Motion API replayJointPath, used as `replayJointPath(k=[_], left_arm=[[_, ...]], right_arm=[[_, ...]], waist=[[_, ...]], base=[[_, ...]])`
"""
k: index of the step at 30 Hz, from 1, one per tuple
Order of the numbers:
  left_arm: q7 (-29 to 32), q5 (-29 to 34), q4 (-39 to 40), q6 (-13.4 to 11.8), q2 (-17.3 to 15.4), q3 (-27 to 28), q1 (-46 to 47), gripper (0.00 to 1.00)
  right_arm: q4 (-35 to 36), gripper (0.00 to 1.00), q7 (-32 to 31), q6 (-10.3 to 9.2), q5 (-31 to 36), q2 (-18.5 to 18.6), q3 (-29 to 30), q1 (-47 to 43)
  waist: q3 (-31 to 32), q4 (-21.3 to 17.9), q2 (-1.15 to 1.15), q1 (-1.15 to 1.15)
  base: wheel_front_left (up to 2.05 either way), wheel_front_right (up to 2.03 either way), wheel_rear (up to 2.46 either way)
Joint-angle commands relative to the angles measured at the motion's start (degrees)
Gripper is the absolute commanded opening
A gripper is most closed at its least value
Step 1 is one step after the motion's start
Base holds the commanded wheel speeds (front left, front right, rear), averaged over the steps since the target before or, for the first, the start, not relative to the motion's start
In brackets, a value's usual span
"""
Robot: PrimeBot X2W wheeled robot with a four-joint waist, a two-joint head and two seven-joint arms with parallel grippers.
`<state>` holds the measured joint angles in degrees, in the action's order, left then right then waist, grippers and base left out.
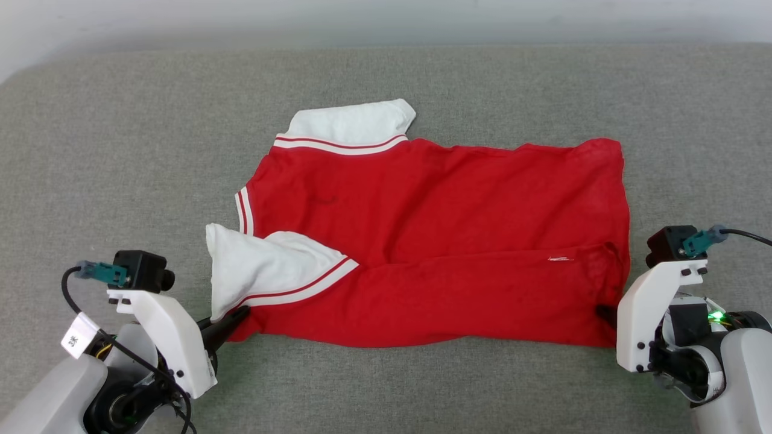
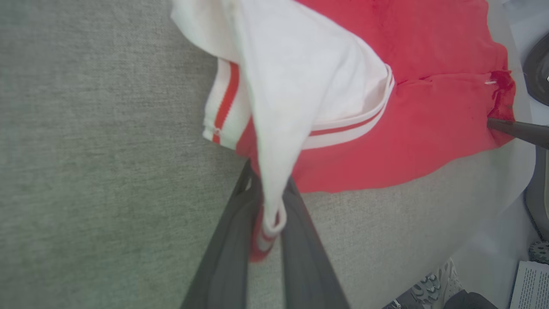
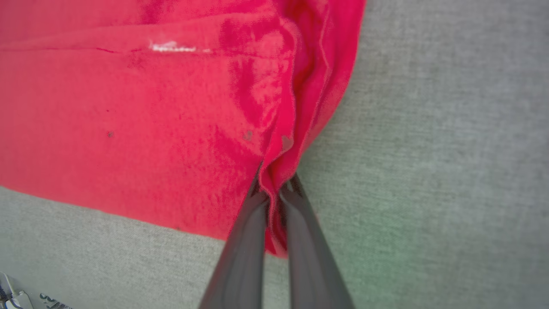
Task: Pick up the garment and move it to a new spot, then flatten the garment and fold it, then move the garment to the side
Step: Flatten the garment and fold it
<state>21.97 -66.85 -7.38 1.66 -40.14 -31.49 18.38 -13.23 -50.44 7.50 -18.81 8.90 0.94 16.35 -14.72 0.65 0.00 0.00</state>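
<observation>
Head view is showing the red jersey lying flat and sideways in the middle of the grey padded surface. Its long axis is running straight across, left to right, with the collar end towards the robot's left and the hem towards its right. The near long edge is lying doubled over the body as a band, with the small white hem logo sitting on that band. At the near left corner, the left gripper is clamping cloth. In the left wrist view, the near white sleeve is trailing down between the closed fingers, striped trim and all. At the near right corner, the right gripper is pinching tight on a bunched ridge of red hem, clearly gathered in the right wrist view. So each arm is holding its own end of the near edge, with the whole garment stretching away from both. Any fold from here looks like a parallel carry across the short axis, away from the robot.
</observation>
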Motion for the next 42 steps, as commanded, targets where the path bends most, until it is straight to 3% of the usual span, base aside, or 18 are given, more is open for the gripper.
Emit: replayJointPath(k=[1, 9, 14, 25, 29, 35, 37, 38, 39, 40, 41, 42], left_arm=[[-0.3, -0.2, 0.1, -0.1, -0.1, 0.2, -0.7, 0.00], [-3.1, -0.5, 1.7, 0.0, -0.4, 1.5, -2.5, 0.00], [-3.8, -1.2, 3.7, -1.3, -1.2, 1.9, -5.8, 0.00], [-3.9, -2.7, 9.2, -8.1, -4.4, 2.0, -16.4, 0.00], [-4.3, -4.8, 8.0, -8.1, -2.5, 1.6, -19.1, 0.00], [-5.1, -7.1, 3.2, -5.9, 1.2, 0.8, -20.1, 0.00], [-6.1, -7.3, 1.5, -4.5, 2.4, 1.0, -19.2, 0.00], [-6.7, -7.4, 0.8, -3.6, 2.8, 1.1, -18.7, 0.00], [-7.2, -7.1, 0.0, -2.8, 3.2, 1.1, -18.4, 0.13], [-7.6, -7.0, -0.8, -2.3, 3.6, 1.2, -18.1, 0.45], [-7.8, -7.0, -1.5, -1.8, 4.0, 1.1, -17.8, 0.89], [-8.1, -6.7, -2.0, -1.4, 4.1, 1.1, -17.4, 1.00]], right_arm=[[-1.0, 0.00, 0.0, -0.03, -0.2, 0.0, -0.6, -0.4], [5.1, 0.00, 1.6, -0.03, -1.0, 2.8, -1.6, -1.3], [8.8, 0.00, 1.5, -0.03, -1.9, 3.9, -2.4, -3.9], [13.2, 0.00, 1.2, -0.03, -2.9, 2.7, 0.5, -15.4], [11.7, 0.00, 2.5, -0.03, -3.0, 0.4, 2.7, -19.3], [6.9, 0.00, 7.0, -0.03, -1.9, -1.2, 3.7, -21.8], [5.1, 0.22, 9.8, -0.03, -1.7, -1.3, 3.5, -21.3], [4.1, 0.41, 10.8, -0.03, -2.1, -1.6, 3.4, -21.0], [3.7, 1.00, 12.5, -0.03, -2.1, -1.6, 3.0, -20.5], [3.3, 1.00, 14.1, -0.03, -2.5, -1.6, 2.8, -20.1], [3.0, 1.00, 15.7, -0.03, -2.8, -1.6, 2.4, -19.8], [2.9, 1.00, 17.6, -0.03, -3.0, -1.4, 2.1, -19.6]], waist=[[0.5, -0.3, 0.00, 0.00], [4.9, -1.1, 0.00, 0.00], [9.2, -1.4, 0.00, 0.00], [13.6, -1.3, 0.00, 0.00], [13.4, -1.2, 0.00, 0.00], [12.7, -1.5, 0.00, 0.00], [12.4, -1.5, 0.00, 0.00], [12.3, -1.4, 0.00, 0.00], [12.3, -1.3, 0.00, 0.00], [12.2, -1.3, 0.00, 0.00], [12.2, -1.2, 0.00, 0.00], [12.2, -1.1, 0.00, 0.00]], base=[[0.00, 0.00, 0.00], [0.00, 0.00, 0.00], [0.00, 0.00, 0.00], [0.00, 0.00, 0.00], [0.00, 0.00, 0.00], [0.00, 0.00, 0.00], [0.00, 0.00, 0.00], [0.00, 0.00, 0.00], [0.00, 0.00, 0.00], [0.00, 0.00, 0.00], [0.00, 0.00, 0.00], [0.00, 0.00, 0.00]])
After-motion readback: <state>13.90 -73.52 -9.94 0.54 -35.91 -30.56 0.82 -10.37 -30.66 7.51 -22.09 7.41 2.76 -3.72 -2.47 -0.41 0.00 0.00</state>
